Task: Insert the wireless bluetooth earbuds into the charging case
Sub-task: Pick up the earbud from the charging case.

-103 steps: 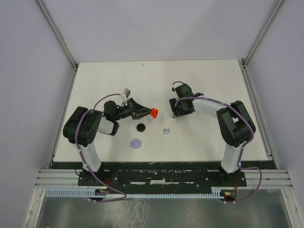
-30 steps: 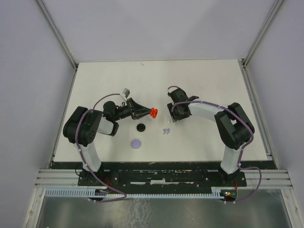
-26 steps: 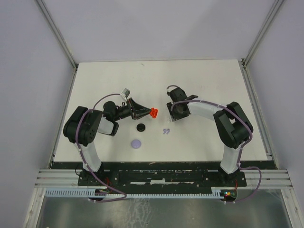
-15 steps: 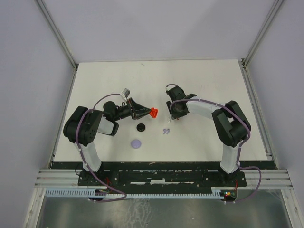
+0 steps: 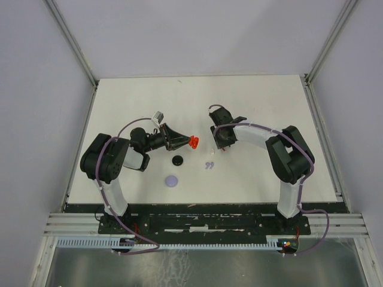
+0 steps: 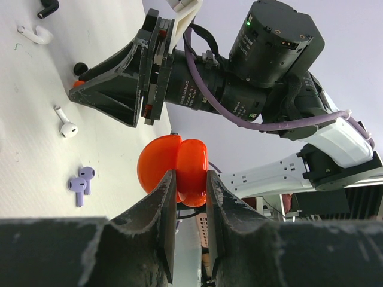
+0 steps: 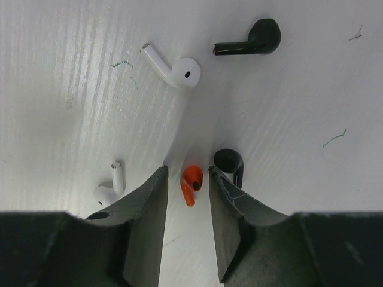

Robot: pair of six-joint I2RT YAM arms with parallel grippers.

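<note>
My left gripper is shut on an open red charging case, held above the table near its middle. My right gripper points down at the table, jaws open. A small red earbud lies on the surface between them, with a gap on either side. A black earbud sits against the outside of the right finger. A white earbud lies outside the left finger. Farther off lie another white earbud and another black earbud. A lavender pair lies nearer the arm bases.
A black round disc and a lavender round disc lie on the white table below the left gripper. The two grippers face each other closely, right gripper just right of the case. Grey walls enclose the table.
The right arm's wrist has shifted a little to the left and toward the far side, closer to the case. The left arm and the case have not moved.
</note>
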